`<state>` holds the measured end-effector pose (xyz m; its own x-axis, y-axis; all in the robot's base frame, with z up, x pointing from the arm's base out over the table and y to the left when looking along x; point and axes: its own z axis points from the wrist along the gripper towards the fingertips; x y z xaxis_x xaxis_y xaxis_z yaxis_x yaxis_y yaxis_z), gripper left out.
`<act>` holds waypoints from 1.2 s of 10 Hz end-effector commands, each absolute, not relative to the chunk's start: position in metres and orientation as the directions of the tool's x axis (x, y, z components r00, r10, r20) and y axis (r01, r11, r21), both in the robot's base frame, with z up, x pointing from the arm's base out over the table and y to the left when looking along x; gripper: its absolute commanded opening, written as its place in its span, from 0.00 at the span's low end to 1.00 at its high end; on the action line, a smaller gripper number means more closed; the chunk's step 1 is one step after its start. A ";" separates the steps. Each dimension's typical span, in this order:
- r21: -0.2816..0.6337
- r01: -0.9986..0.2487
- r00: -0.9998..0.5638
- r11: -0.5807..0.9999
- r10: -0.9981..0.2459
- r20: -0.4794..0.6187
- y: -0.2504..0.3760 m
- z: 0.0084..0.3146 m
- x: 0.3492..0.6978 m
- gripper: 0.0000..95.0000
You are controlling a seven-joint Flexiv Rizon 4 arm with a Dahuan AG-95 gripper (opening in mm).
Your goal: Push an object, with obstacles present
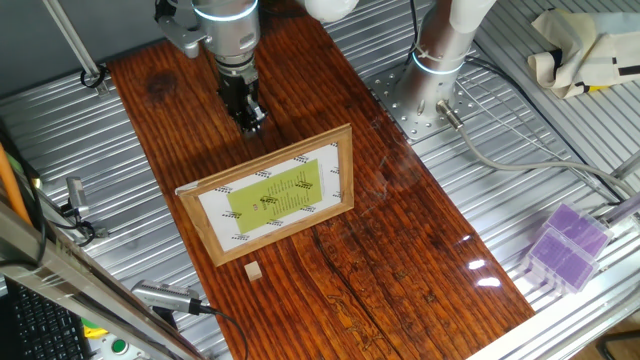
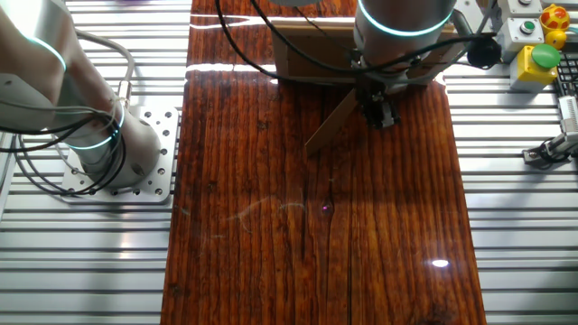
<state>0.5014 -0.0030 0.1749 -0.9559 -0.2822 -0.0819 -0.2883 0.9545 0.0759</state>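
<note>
The tiny light-tan wooden cube (image 1: pixel 253 271) lies on the dark wood tabletop (image 1: pixel 400 260), just in front of the picture frame's lower left corner. The picture frame (image 1: pixel 272 195) has a light wood border, a white mat and a yellow-green sheet, and stands propped, leaning back. The other fixed view shows its brown back (image 2: pixel 312 50) and its strut (image 2: pixel 330 122); the cube is hidden there. My gripper (image 1: pixel 249 120) hangs behind the frame, fingers together and empty, close to the table. It also shows in the other fixed view (image 2: pixel 384 116), beside the strut.
A purple box (image 1: pixel 565 245) sits on the metal slats at the right, off the wood. The arm's base (image 1: pixel 440 60) stands at the back right, with cables beside it. A button box (image 2: pixel 537 54) sits beyond the left edge.
</note>
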 end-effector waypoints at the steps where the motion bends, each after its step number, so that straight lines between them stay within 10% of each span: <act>1: 0.090 -0.307 -0.951 0.948 -0.302 -0.060 -0.011 0.221 0.508 0.00; 5: 0.096 -0.203 -0.978 0.974 -0.206 0.019 0.048 0.350 0.513 0.00; 12: 0.080 -0.122 -0.987 0.989 -0.129 0.093 0.135 0.393 0.573 0.00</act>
<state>0.5565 0.1084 0.3723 -0.9851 -0.1587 0.0660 -0.1527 0.9844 0.0878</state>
